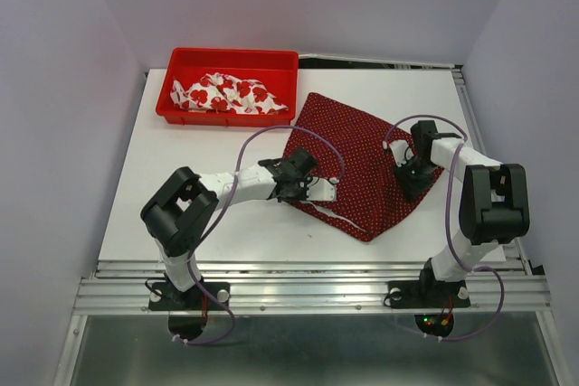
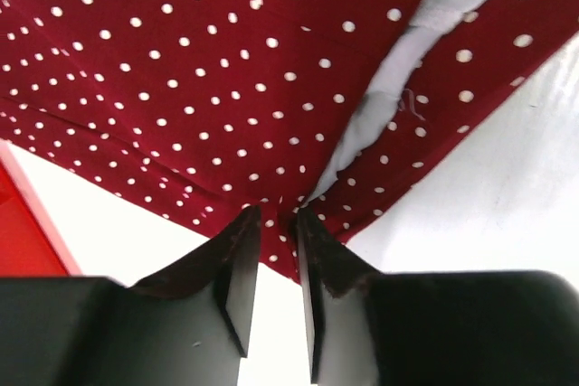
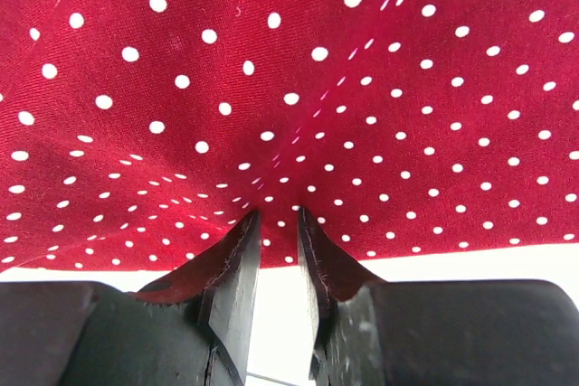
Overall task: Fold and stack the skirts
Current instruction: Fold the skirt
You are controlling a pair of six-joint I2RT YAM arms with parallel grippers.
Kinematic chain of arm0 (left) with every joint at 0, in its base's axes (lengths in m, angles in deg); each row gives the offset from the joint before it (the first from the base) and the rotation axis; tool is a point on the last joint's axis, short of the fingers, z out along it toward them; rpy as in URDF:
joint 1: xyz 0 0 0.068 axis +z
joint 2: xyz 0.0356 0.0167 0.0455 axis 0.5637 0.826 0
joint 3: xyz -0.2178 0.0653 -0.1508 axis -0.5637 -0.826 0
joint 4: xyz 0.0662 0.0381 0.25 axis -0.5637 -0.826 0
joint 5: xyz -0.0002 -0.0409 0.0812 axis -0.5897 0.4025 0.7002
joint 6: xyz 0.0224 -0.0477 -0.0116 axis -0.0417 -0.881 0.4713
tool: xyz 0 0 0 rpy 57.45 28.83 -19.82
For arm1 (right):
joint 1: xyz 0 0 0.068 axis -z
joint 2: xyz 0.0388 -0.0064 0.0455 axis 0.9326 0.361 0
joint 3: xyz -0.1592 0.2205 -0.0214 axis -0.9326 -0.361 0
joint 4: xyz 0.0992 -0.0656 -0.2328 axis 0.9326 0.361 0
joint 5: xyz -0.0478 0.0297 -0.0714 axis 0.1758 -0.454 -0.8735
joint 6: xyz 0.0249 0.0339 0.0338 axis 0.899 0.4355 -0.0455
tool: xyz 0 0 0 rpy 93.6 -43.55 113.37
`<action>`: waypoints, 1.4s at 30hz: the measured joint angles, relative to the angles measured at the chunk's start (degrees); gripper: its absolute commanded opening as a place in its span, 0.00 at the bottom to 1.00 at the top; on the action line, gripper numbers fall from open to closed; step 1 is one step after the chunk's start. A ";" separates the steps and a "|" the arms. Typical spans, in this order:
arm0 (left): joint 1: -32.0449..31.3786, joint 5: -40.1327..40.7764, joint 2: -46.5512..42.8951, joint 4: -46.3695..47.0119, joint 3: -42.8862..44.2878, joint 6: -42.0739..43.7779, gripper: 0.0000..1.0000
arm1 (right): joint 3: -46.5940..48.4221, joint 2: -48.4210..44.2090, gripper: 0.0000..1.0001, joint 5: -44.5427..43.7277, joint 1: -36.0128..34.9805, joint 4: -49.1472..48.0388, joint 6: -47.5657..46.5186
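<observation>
Two dotted skirt edges not yet clamped, left gripper on left, right gripper on right

The worktop lies bare across the middle left and lower left of the top view, open for a reach. At upper left, the red tray holding the flowered skirt blocks the back. At centre right, the dotted skirt covers the surface. The left tool and right tool are part open at its edges, and their arms bar both sides.
</observation>
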 measured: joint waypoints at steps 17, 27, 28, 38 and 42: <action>2.21 2.75 -14.97 2.64 -11.50 0.07 0.00 | -0.87 -0.22 0.29 -2.27 0.00 -0.94 -1.31; 4.33 3.30 -14.19 6.58 -18.16 1.27 0.63 | -2.73 -2.29 0.45 -1.99 -0.02 -0.66 -4.37; 4.94 2.91 -14.29 6.56 -18.16 1.27 0.64 | -2.69 -2.78 0.52 -0.90 -0.02 0.55 -5.29; 9.29 -8.66 -27.26 0.72 -11.93 -4.79 0.62 | 10.62 -9.35 0.54 14.82 0.13 10.54 -4.39; 9.22 -10.93 -26.16 1.55 -9.09 -12.55 0.56 | 13.60 -8.46 0.44 13.60 0.13 7.91 -2.40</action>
